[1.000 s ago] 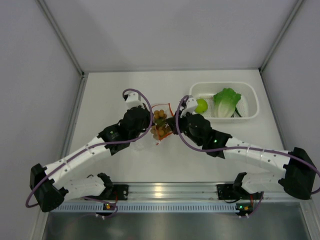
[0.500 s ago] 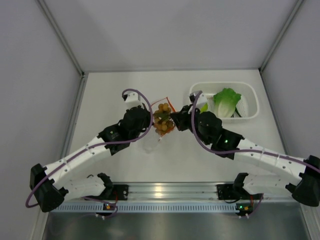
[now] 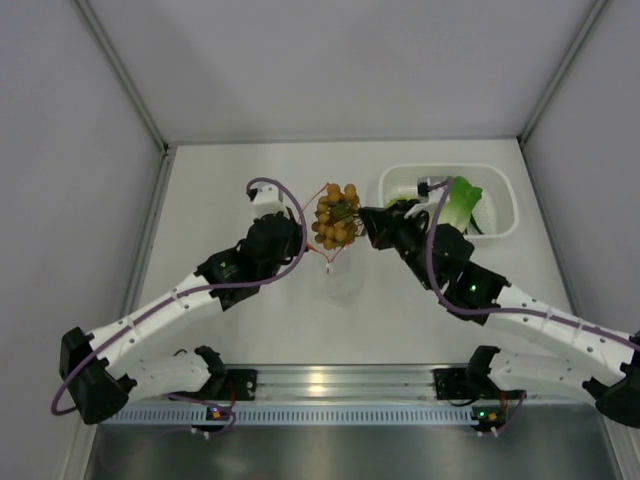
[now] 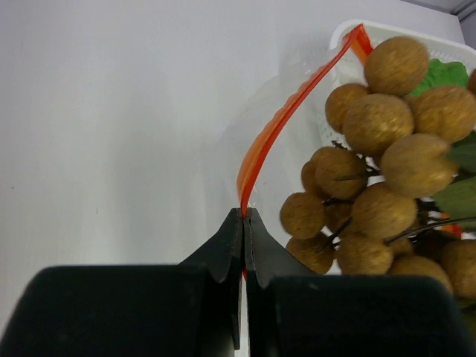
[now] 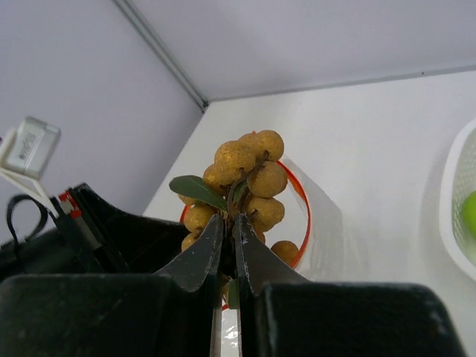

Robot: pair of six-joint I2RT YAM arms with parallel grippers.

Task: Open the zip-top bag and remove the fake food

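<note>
Zip-top bag (image 4: 297, 141), the small clear crinkly plastic one, is hanging between your two arms about mid-table, so that's where to look. Nearest you, the left gripper (image 4: 243, 216) has its black jaws pressed flat together on the end of the bag's orange-red zip strip (image 4: 256, 152), nothing else in them. The right gripper (image 5: 229, 227) is pinched just as narrow on the stem of the brown cluster of small round balls (image 5: 249, 175), held up off the white table top (image 3: 230, 180), with a dark green leaf sticking out at the jaws. From the right wrist view the strip loops around behind the lower balls, and you can't really tell if the cluster is fully clear of the bag mouth or just sitting in it. The clear plastic sags toward you below the cluster. Further back on the right is the white perforated plastic basket (image 3: 505, 195), with the leafy green-and-white lettuce (image 3: 458, 198) and the small round lime-green fruit (image 5: 468, 216) lying inside it.
</note>
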